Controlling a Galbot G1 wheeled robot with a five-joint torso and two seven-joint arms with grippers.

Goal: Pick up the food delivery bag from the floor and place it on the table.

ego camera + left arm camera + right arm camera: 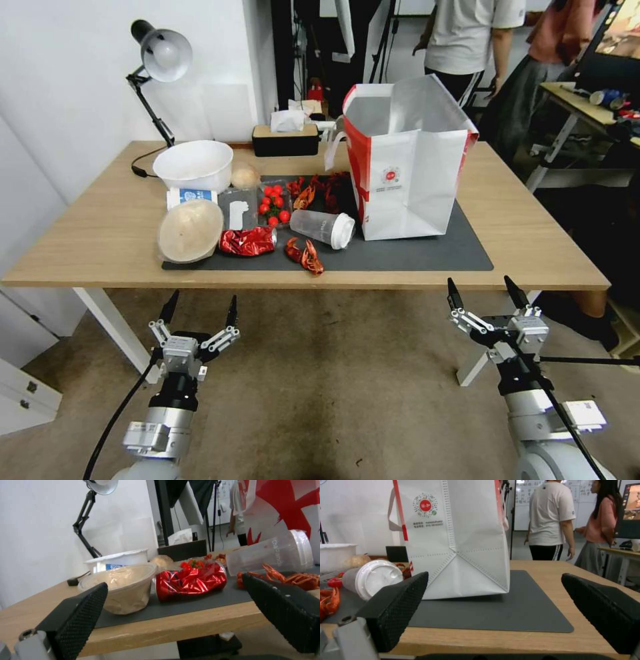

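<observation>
from the head view you see the food delivery bag (407, 160) standing upright on the dark grey mat (427, 257) on the table (100, 233), while the left gripper (200, 311) and right gripper (487, 293) hang below the near edge over the floor (333, 373), fingers spread and empty. your left wrist view looks across the table edge at a crumpled red drink can (191, 581) and a tipped plastic cup (270, 553). your right wrist view shows the bag's white face with its round red logo (425, 505) resting on the mat.

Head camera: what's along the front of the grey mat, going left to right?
Covered bowl → crumpled red can → crayfish → tipped plastic cup → food delivery bag, upright on the mat.
</observation>
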